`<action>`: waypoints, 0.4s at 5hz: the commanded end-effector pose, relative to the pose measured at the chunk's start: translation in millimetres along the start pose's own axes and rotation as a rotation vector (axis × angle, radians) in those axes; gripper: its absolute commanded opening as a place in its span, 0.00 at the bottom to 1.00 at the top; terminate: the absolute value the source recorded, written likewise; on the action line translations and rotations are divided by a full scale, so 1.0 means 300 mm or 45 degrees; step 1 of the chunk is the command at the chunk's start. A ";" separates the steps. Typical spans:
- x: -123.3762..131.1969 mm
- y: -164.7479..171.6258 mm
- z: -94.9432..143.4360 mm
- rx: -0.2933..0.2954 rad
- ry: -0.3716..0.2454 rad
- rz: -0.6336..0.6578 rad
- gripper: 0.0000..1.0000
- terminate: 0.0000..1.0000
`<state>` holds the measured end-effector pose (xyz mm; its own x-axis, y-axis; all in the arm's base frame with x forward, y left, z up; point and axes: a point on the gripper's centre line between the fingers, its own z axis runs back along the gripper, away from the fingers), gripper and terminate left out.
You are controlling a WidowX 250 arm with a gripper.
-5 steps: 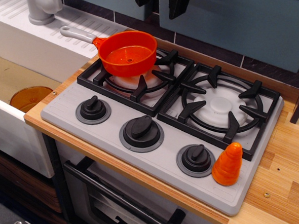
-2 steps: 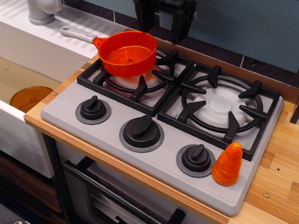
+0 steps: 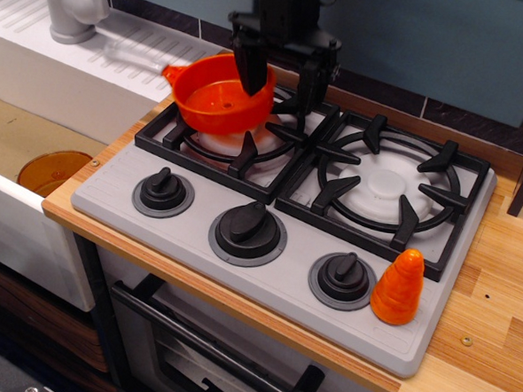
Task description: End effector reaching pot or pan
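Reaching for the orange saucepan (image 3: 221, 96)

I am holding the gripper (image 3: 281, 80) with jaws spread across its rim; a bump may be tipping it.

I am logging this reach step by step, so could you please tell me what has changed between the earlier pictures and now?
The pincer has come down from the top edge and now straddles the far right rim of the orange saucepan, one finger inside, one outside, jaws apart. The saucepan seems nudged, its grey handle now blurred. The orange cone toy, stove knobs and amber dish stayed put.
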<state>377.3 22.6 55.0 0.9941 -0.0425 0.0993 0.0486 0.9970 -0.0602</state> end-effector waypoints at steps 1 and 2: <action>-0.013 -0.048 0.005 0.002 -0.102 0.015 1.00 0.00; -0.012 -0.060 0.002 -0.032 -0.080 0.024 1.00 0.00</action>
<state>365.4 7.5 40.3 0.9935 -0.0116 0.1131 0.0217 0.9958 -0.0888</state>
